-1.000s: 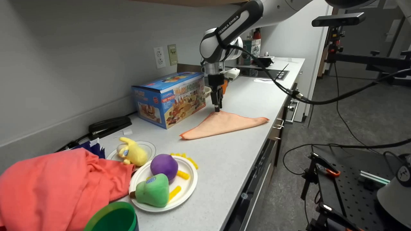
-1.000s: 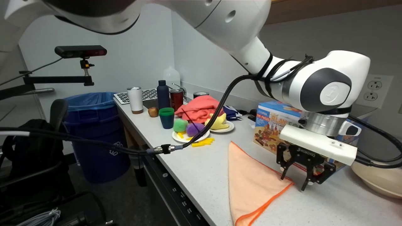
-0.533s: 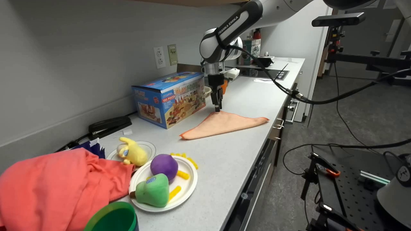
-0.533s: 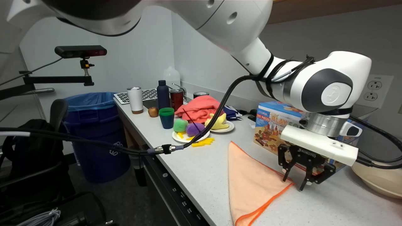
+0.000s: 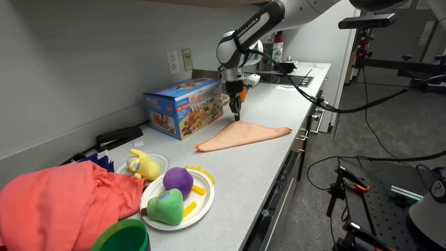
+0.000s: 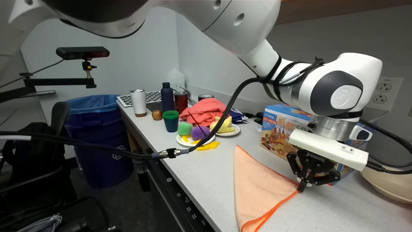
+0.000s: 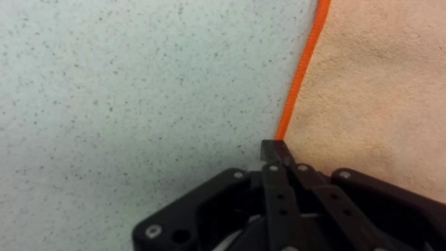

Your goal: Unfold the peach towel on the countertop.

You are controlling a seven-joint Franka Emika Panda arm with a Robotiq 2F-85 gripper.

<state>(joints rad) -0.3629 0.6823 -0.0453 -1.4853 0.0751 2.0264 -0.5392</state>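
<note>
On a speckled countertop (image 5: 237,183), a peach towel (image 5: 247,135) is folded into a triangle, its twelve-o'clock corner in an exterior view met by a gripper (image 5: 237,118), its fingers (image 7: 273,151) pressed together. The corner grasp is still to be secured; next, the upper layer must be lifted and carried towards six o'clock. Whether cloth is pinched is hidden, and another corner (image 6: 257,220) is cut off in an exterior view.

Bright above, murk below!

Soft light washes the countertop (image 5: 230,188) in both exterior views, while in an exterior view the floor (image 6: 128,206) sinks into gloom. Over to the wrist view: a greenish cast here, shadow darkest around the gripper (image 7: 276,150), itself near-black, slightly soft. Lettering on the blue box (image 5: 184,108) blurs.
</note>
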